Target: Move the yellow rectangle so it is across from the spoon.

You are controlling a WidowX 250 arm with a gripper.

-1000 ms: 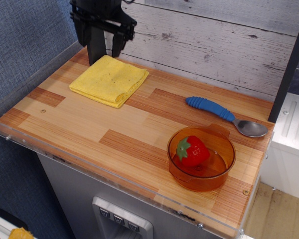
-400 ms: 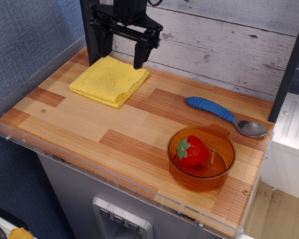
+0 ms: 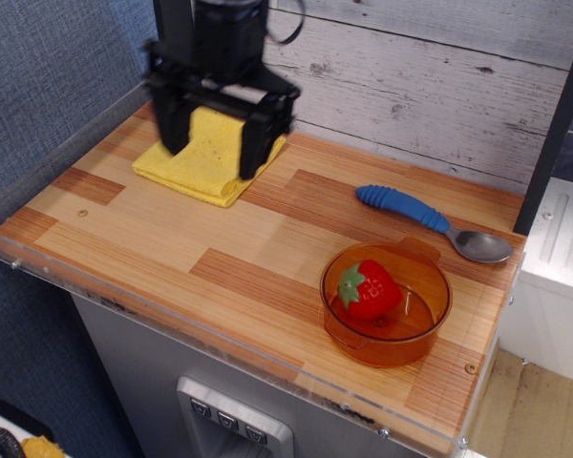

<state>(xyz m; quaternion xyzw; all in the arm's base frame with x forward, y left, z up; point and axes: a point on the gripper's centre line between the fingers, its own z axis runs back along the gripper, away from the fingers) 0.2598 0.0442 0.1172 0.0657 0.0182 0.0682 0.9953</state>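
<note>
Wood table [image 3: 172,239]. Gripper [image 3: 215,134] jaws wide open, empty, straddling cloth [image 3: 186,162]. Cloth likely soft, light; pinch layered edge. Spoon [image 3: 430,219] well apart.

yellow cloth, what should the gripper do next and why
Probably lower straight down and close. The gripper hangs open with a finger on each side of the yellow cloth, which lies flat at the table's back left, apart from the spoon.

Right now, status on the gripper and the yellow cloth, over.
Gripper open, fingers straddling the yellow rectangle, not closed on it. Cloth flat at back left. Spoon far right; path between looks clear.
</note>
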